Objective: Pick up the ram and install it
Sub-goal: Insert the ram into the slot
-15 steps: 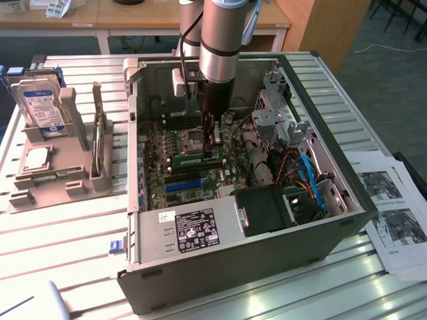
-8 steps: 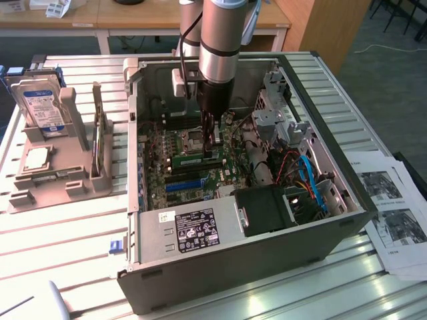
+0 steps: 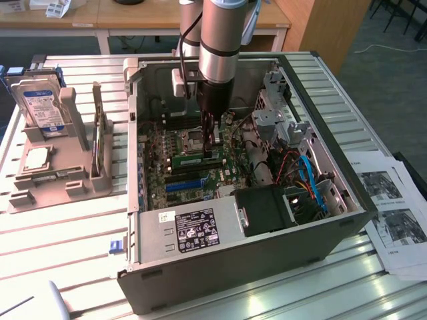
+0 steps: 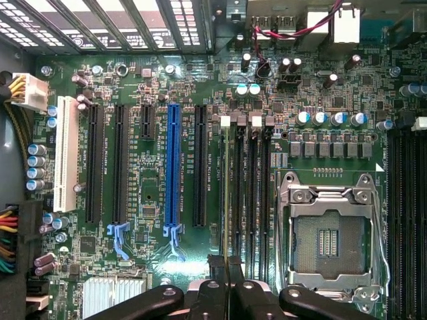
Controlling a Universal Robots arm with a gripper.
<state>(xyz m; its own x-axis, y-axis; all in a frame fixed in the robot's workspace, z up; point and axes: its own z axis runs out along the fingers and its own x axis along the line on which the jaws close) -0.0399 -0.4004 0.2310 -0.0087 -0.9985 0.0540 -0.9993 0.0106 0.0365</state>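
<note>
The ram (image 3: 193,160), a thin green stick, stands on edge along a memory slot of the motherboard inside the open computer case (image 3: 220,267). My gripper (image 3: 212,145) reaches straight down onto the end of the stick nearest the drive cage. In the wrist view the ram (image 4: 227,193) appears edge-on in the memory slot furthest from the CPU socket (image 4: 330,240). The gripper (image 4: 227,267) has its two dark fingers pressed together over that end, shut on the stick.
Black memory slots (image 4: 257,193) lie between the ram and the socket, and a blue expansion slot (image 4: 173,167) lies on the ram's other side. A black box (image 3: 267,210) and cables (image 3: 307,180) fill the case's near corner. A grey stand with a hard drive (image 3: 45,110) is outside, and papers (image 3: 393,207).
</note>
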